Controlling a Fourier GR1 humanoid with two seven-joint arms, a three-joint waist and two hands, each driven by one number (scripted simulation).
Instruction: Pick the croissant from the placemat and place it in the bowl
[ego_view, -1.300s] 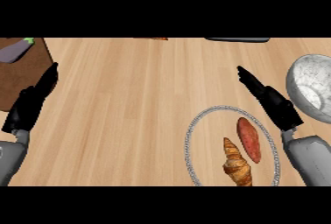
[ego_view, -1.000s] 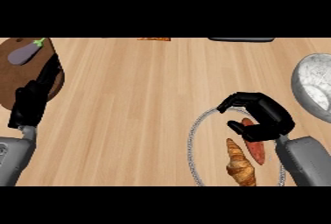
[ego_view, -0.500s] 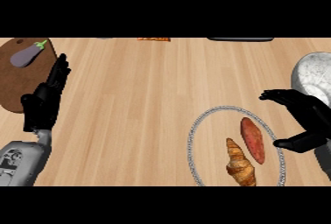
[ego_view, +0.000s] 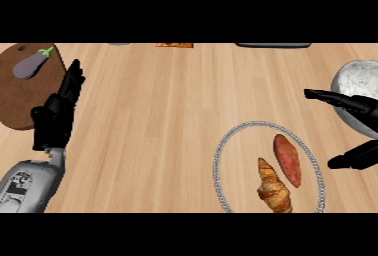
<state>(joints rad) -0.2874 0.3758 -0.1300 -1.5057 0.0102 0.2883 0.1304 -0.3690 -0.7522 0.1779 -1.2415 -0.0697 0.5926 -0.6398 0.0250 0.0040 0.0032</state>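
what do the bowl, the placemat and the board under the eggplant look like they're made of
The bowl looks like mottled grey stone or speckled ceramic, matte. The placemat seems a thin wood-coloured mat edged with a silvery beaded or braided rim; its material is unclear. The board looks like dark brown wood, smooth and unglossy, under a purple eggplant.

Light wood counter, grain running away from me, even light w/ no hard shadows. Dark brown board at far left edge. 1 dark flat item and 1 orange item at top edge.
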